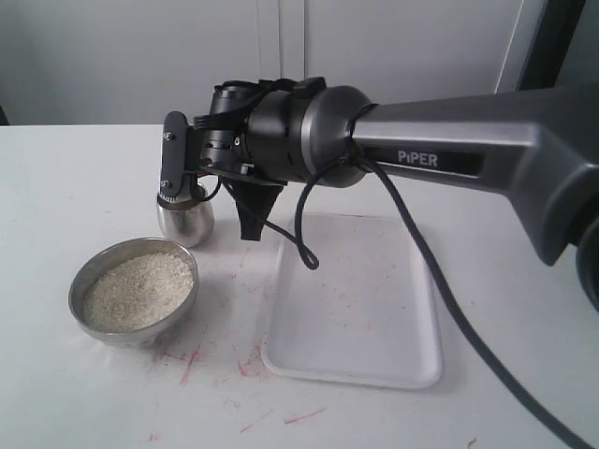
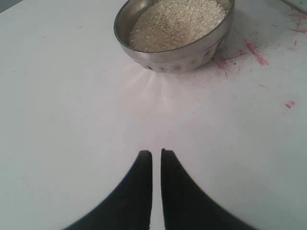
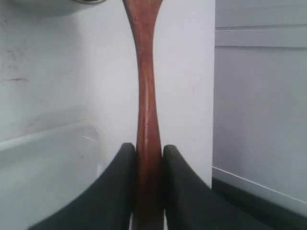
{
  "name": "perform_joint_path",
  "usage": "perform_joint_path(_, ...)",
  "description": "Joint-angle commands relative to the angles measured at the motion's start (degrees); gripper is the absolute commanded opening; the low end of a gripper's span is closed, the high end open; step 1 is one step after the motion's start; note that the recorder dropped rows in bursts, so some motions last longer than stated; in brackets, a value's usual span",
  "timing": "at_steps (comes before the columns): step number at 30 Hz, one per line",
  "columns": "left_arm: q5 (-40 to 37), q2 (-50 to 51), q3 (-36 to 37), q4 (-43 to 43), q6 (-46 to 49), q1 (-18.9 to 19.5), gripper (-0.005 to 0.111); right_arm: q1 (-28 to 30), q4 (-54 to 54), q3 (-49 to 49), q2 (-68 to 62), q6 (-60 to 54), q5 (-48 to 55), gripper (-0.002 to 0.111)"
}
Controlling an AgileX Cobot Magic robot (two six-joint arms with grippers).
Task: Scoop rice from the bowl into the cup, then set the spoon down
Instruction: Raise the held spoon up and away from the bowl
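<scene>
The brushed-steel bowl stands at the front left, heaped with pale rice. Just behind it is the small shiny cup. My right arm reaches in from the right, and its gripper hangs beside the cup, over the tray's far-left corner. In the right wrist view that gripper is shut on the slim handle of the reddish-brown wooden spoon; the scoop runs out of frame. In the left wrist view the left gripper is slightly open and empty, low over the table, short of the bowl and its rice.
A shallow white tray lies right of the bowl and cup. Red marks stain the white table in front of it. A black cable hangs from the right arm over the tray. A wall stands behind the table.
</scene>
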State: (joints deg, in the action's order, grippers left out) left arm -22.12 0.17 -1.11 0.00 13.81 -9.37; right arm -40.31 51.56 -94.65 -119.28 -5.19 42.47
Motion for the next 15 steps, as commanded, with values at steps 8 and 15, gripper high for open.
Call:
perform_joint_path(8, -1.91, -0.17, 0.53, 0.0, -0.33, -0.12, 0.014, -0.33, 7.66, -0.24, 0.25, -7.37, -0.37, 0.0)
perform_joint_path(15, -1.91, -0.17, 0.53, 0.0, -0.33, -0.12, 0.014, -0.33, 11.84, -0.24, 0.25, -8.35, -0.75, 0.0)
